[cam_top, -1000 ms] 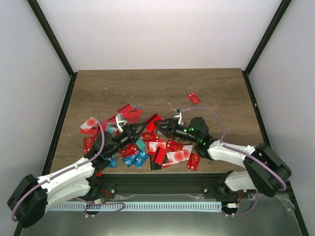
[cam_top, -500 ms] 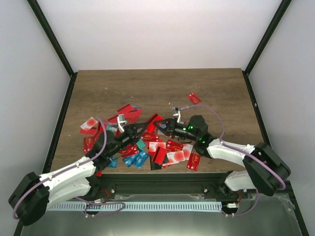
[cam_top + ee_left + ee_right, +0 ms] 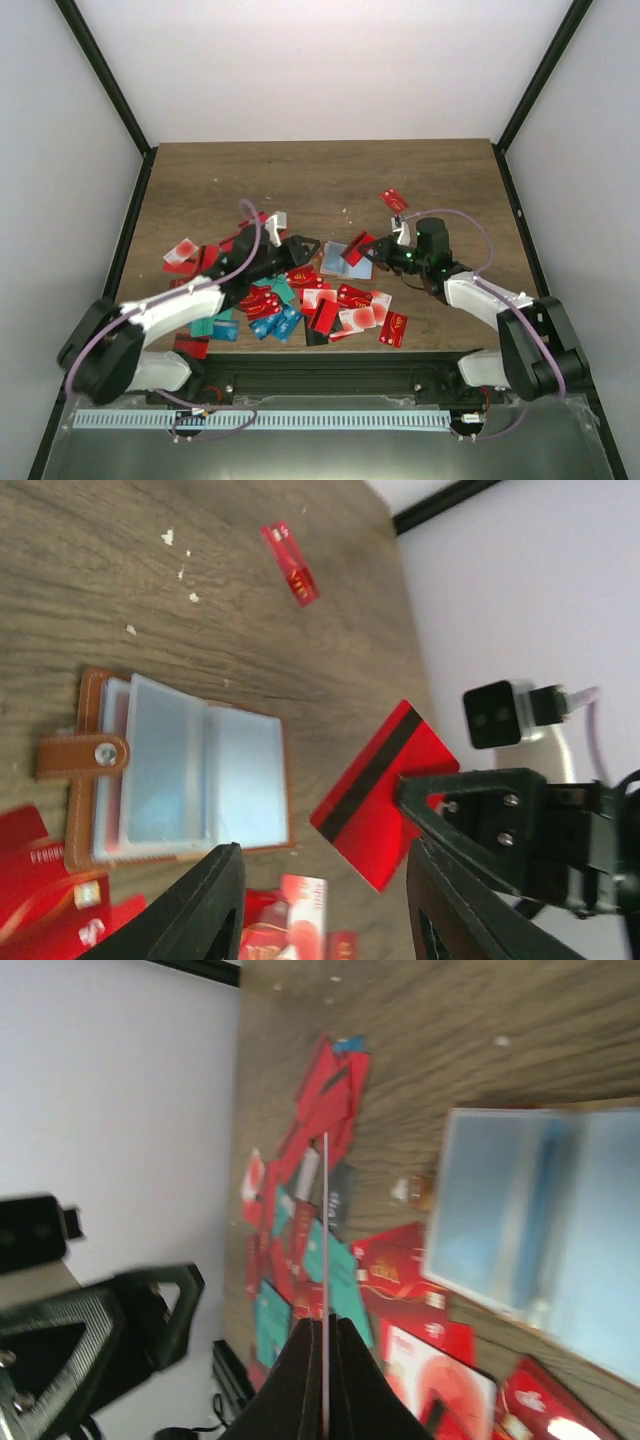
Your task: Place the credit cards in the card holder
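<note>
The card holder (image 3: 333,260) lies open on the table, brown with pale blue sleeves; it also shows in the left wrist view (image 3: 175,775) and the right wrist view (image 3: 540,1220). My right gripper (image 3: 382,251) is shut on a red credit card (image 3: 358,249) with a black stripe (image 3: 385,790), held just right of and above the holder, seen edge-on in the right wrist view (image 3: 326,1220). My left gripper (image 3: 302,247) is open and empty just left of the holder. Many credit cards (image 3: 280,295) lie piled in front.
One red card (image 3: 394,200) lies alone at the back right, also in the left wrist view (image 3: 290,563). A white card with a red circle (image 3: 182,250) sits at the pile's left end. Bare wood lies behind the holder.
The two grippers have drawn apart. The right gripper moved right with the red card, and the open card holder now shows between them.
</note>
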### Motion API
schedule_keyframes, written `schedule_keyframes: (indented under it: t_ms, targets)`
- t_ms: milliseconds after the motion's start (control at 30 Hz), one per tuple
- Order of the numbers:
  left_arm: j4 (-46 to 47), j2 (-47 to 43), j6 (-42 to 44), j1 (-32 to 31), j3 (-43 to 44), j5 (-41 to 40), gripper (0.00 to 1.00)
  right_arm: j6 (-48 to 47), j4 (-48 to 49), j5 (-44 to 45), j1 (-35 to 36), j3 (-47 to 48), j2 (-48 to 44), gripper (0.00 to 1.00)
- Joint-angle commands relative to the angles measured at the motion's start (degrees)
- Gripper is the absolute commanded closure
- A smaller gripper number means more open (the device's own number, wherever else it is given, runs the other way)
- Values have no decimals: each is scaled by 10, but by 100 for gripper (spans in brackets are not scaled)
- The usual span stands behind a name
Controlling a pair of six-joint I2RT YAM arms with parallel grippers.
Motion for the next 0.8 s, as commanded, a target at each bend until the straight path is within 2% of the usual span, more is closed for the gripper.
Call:
schedule_keyframes:
  t_ms: [0,100,233,500,633,767]
  targets:
    - [-99,118,175,24,96,98,54,-124,-89,-58,-42,19,37,99]
    - [-116,208,235,33,153,163,55,-142,-77,-89,-54,30,88,99]
    - [-185,293,299,34,226,163,54,-153,-66,-109,-57,53,143,99]
    - [-278,352,379,35,299,104,54,-181,-87,-96,-64,88,185,99]
    - [-295,370,399,35,311,84,55,-191,-94,-91,-80,92,191,99]
    - [-302,385,413,35,318,76,62,-209,-115,-83,-85,103,198,99]
